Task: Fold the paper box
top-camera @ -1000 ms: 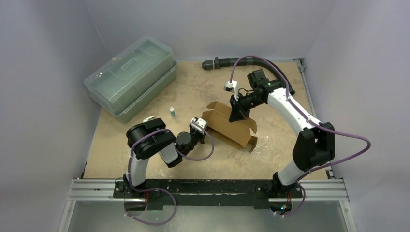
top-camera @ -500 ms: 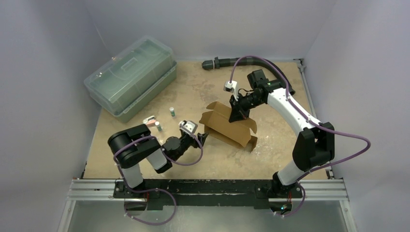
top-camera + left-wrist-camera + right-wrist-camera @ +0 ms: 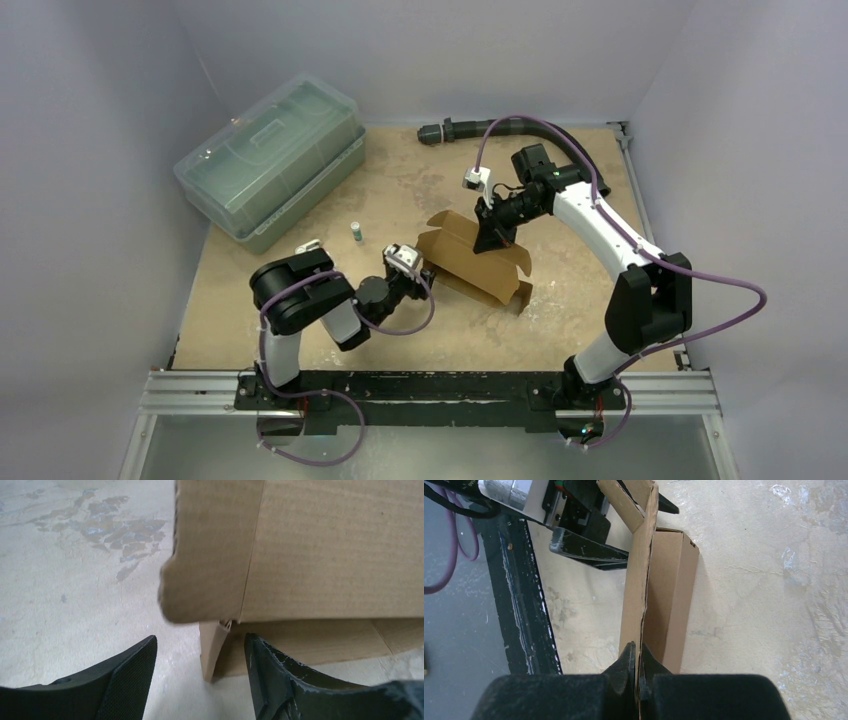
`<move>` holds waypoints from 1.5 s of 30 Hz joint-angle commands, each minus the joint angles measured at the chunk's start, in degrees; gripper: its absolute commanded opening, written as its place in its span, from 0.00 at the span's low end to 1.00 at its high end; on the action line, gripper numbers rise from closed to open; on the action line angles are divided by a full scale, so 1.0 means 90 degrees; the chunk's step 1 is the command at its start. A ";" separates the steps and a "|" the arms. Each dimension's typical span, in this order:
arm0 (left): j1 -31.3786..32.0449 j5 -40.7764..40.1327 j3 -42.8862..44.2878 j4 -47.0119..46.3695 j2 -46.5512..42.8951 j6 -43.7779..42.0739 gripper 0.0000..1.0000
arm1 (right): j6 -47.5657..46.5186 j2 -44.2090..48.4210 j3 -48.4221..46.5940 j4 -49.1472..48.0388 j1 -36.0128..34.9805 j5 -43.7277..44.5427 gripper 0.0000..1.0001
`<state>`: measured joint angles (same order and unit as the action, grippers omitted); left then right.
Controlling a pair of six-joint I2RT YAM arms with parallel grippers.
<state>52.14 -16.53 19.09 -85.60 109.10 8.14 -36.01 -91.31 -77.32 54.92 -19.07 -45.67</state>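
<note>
Where pale walls [image 3: 450,60] enclose the stained desk [image 3: 420,180], the right hand [image 3: 638,652] pinches the box [image 3: 470,270]; the left hand [image 3: 199,639] gapes.

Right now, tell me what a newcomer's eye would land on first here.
The half-folded brown paper box sits in the middle of the table, one panel standing up, pinched in the right arm's fingers. The left arm's fingers stand open, low at the box's left end. At the far left is a big clear greenish lidded plastic bin.
</note>
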 commanded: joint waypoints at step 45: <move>0.0018 0.0892 0.1502 0.6508 -0.2937 0.1942 0.00 | 0.0388 0.0182 -0.0990 -0.0022 0.0058 -0.0334 0.19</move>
<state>52.40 -11.03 29.76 -32.01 84.51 22.11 -33.36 -89.62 -87.53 56.27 -18.72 -46.28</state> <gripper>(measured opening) 0.030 0.294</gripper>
